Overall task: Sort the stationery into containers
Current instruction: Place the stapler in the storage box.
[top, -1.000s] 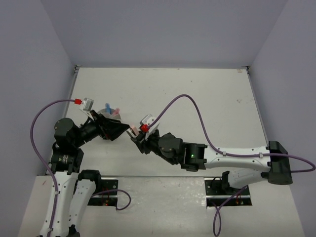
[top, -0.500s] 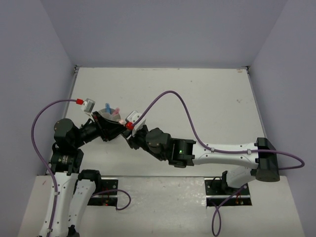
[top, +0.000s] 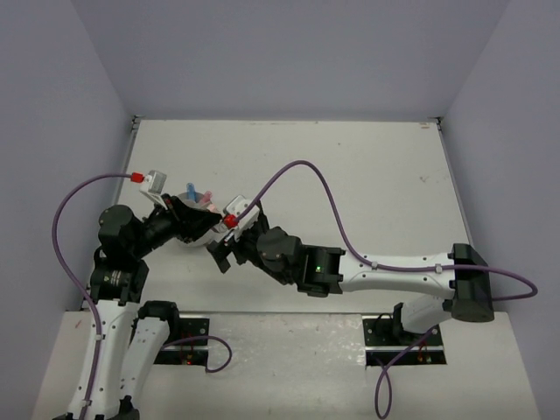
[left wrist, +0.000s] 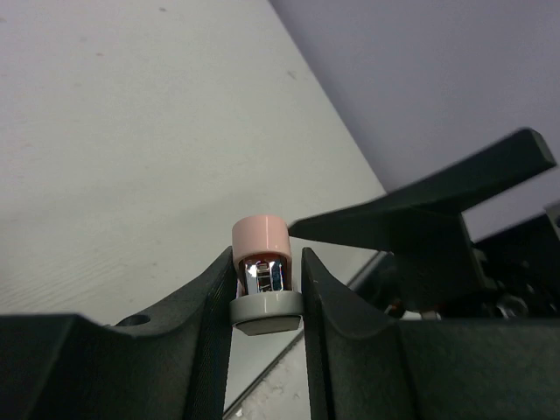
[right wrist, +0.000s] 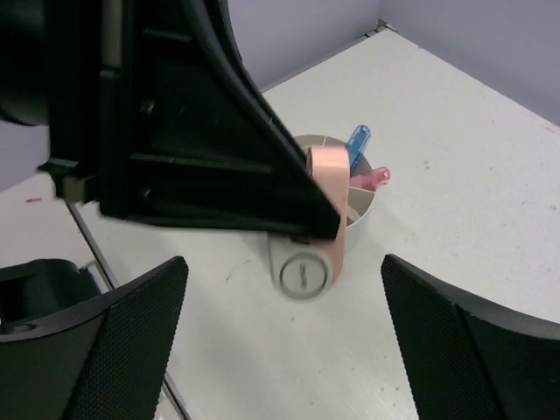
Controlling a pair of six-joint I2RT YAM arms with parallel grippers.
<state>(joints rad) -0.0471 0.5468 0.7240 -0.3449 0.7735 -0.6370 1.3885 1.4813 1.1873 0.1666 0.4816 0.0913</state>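
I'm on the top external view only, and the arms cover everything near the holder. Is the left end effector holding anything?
Observer: Yes. The left wrist view shows the left end effector shut on a pink stapler with a grey base.
Operator: And the right one, is it carrying something too?
Observer: No. In the right wrist view the right end effector is open and empty, with its fingers spread wide to either side of that stapler.
Operator: Where's the holder from there?
Observer: In that same view the white holder sits just behind the stapler. A blue item and a pink item are sticking out of it.
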